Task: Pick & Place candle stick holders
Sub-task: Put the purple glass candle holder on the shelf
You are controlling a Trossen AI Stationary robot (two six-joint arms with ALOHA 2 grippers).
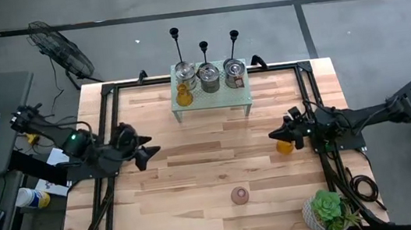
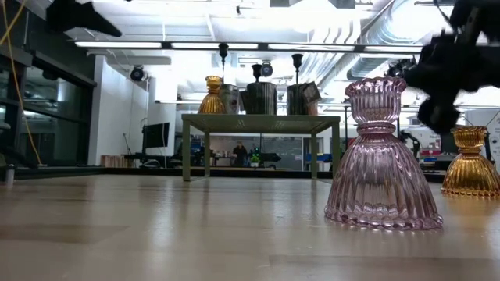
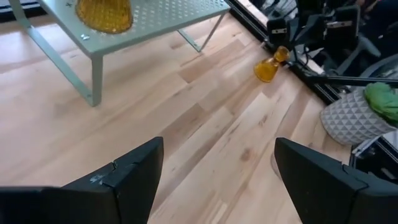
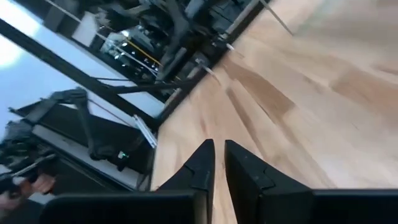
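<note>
Candle stick holders point(image 1: 204, 48), three thin black ones, stand in a row along the far edge of the small green stand point(image 1: 212, 98), and we place everything else by that stand. On its top, from left to right, we see an amber glass holder point(image 1: 183, 96) and three metal tins point(image 1: 209, 77) just in front of the black stems. Left of the stand and nearer to us, the left end effector point(image 1: 147, 150) hovers over the desk point(image 1: 212, 169) with its fingers spread wide and nothing between them. In front of the stand, well apart from it, a pink glass holder point(image 1: 239, 196) sits upright on the boards. Right of the stand, the right end effector point(image 1: 275, 134) has its fingers nearly together and empty; a second amber glass holder point(image 1: 285, 146) stands just beside it. A potted plant point(image 1: 329, 210) occupies the desk's near right corner.
</note>
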